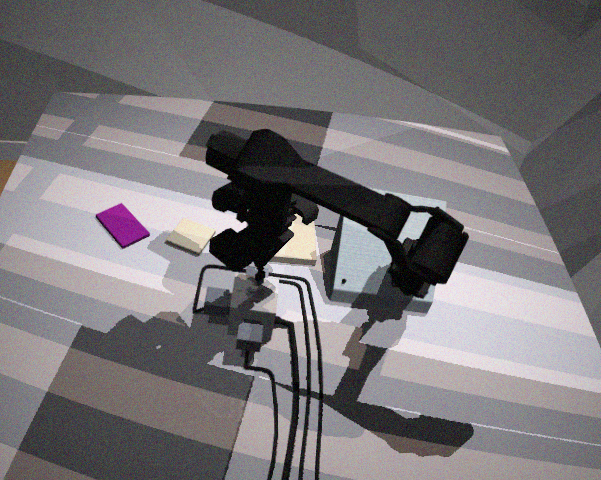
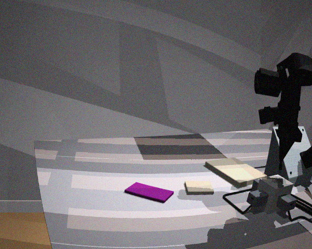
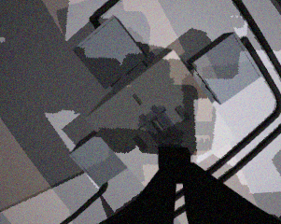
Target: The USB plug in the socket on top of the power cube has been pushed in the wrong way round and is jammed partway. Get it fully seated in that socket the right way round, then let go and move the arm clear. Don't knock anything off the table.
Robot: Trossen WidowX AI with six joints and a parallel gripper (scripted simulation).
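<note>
The grey power cube stands on the table, its top partly in shadow. My gripper points down over it, shut on the USB plug. The plug is a small dark piece at the fingertips, hard to tell from the black fingers. A small gap seems to show between the tips and the cube top in the exterior view. In the wrist view the fingers are turned askew to the cube's edges. The socket is not clear in the shadow, and which way round the plug faces cannot be seen.
Grey plugs with black cables surround the cube. A pale blue panel stands behind it. Cream blocks and a purple block lie to the left.
</note>
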